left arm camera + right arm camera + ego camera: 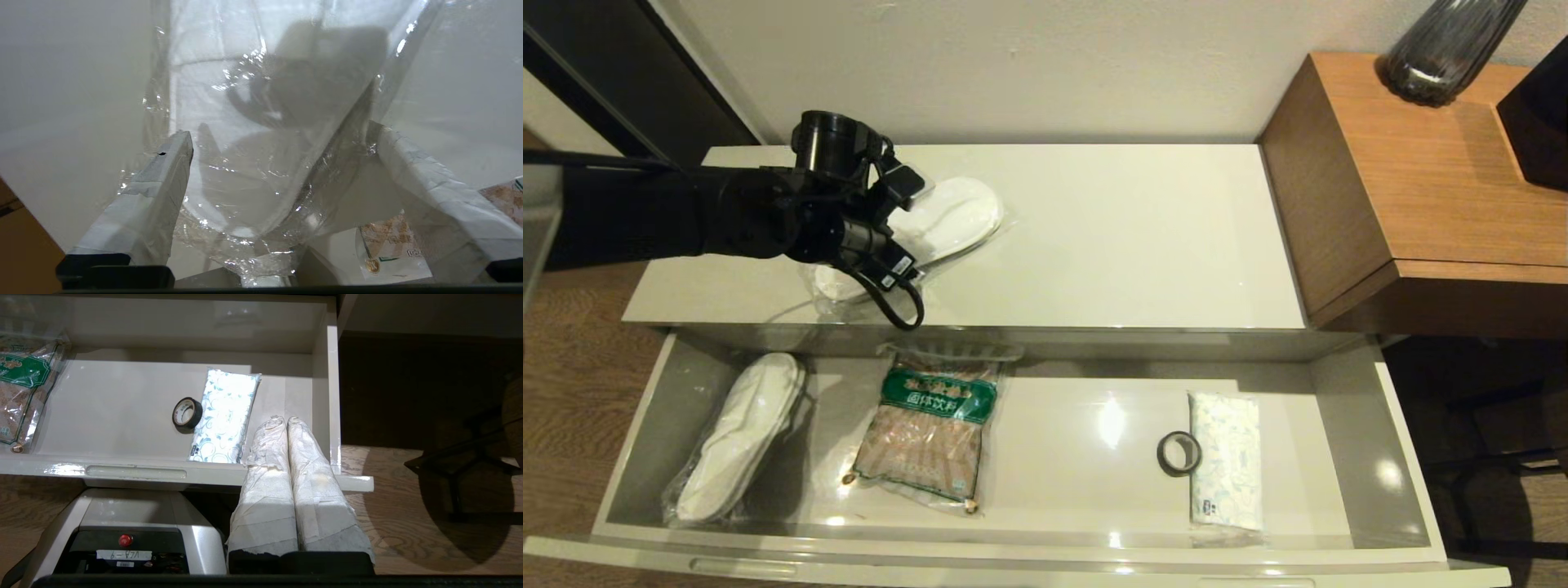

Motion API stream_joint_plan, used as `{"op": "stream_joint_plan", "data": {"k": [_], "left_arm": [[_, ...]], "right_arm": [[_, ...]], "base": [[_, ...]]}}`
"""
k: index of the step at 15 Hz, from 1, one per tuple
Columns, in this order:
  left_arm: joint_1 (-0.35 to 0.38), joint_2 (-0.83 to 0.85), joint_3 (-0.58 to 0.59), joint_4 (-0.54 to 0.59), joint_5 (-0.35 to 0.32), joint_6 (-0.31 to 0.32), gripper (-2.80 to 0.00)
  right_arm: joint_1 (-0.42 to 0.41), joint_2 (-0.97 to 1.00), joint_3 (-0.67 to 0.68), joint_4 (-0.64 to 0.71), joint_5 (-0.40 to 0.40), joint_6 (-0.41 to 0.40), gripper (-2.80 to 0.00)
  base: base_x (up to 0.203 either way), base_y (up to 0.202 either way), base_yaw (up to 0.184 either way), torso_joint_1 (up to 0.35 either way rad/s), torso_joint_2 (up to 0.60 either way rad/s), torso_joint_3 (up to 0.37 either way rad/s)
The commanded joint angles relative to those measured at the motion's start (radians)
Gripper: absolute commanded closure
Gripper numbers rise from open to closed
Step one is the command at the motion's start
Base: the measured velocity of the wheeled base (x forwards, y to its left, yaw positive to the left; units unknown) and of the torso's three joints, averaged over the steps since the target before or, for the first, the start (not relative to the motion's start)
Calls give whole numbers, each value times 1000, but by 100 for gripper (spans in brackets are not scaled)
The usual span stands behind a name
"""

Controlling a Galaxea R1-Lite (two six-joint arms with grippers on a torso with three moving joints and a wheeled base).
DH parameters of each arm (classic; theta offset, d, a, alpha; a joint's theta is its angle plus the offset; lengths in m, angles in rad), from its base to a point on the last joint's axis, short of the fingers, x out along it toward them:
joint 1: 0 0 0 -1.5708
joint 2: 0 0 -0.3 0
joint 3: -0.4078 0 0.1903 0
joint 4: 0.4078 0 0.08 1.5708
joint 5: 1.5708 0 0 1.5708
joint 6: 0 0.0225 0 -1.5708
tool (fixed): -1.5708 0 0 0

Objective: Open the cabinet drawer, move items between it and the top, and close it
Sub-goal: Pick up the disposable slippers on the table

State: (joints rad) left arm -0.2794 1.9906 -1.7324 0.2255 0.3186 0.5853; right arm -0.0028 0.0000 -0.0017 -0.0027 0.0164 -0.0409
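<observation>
The cabinet drawer (1013, 555) stands pulled open below the top (1111, 237). One bagged pair of white slippers (956, 216) lies on the top at its left. My left gripper (282, 136) hangs over the near end of that bag (261, 175), open, one finger on each side of the slippers. In the drawer lie a second slipper pair (739, 433) at the left, and a black tape roll (1178, 453) beside a white packet (1225, 469) at the right. My right gripper (287, 419) is shut and empty, low before the drawer's right front corner (347, 482).
A brown and green snack bag (931, 425) lies in the drawer left of centre. A taller brown wooden side table (1445, 188) with a dark vase (1445, 49) stands at the right. My own base (122, 531) sits just under the drawer front.
</observation>
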Motion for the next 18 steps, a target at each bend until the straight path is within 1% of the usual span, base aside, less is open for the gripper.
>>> {"op": "stream_joint_plan", "data": {"k": [1, 5, 8, 12, 14, 16, 18], "left_arm": [[-5, -3, 19, -2, -1, 10, -280], [-9, 17, 22, -6, 1, 21, -280], [-7, 54, -4, -12, 10, 33, -280], [14, 121, -118, -14, 47, 42, -280], [27, 145, -177, -12, 52, 46, -280], [35, 151, -184, -12, 54, 50, -280], [48, 168, -184, -12, 76, 57, -280]], "right_arm": [[0, 2, 0, 0, 0, -2, 0], [0, 2, 2, 0, 0, -1, 0], [0, 2, 0, 0, 0, -1, 0], [0, 2, 0, 0, 0, -1, 0], [0, 2, 0, 0, 0, -1, 0], [0, 2, 0, 0, 0, -1, 0], [0, 2, 0, 0, 0, -1, 0]], "base": [[0, 0, 0, 0, 0, 0], [0, 0, 0, 0, 0, 0], [0, 0, 0, 0, 0, 0], [0, 0, 0, 0, 0, 0], [0, 0, 0, 0, 0, 0], [0, 0, 0, 0, 0, 0], [0, 0, 0, 0, 0, 0]]}}
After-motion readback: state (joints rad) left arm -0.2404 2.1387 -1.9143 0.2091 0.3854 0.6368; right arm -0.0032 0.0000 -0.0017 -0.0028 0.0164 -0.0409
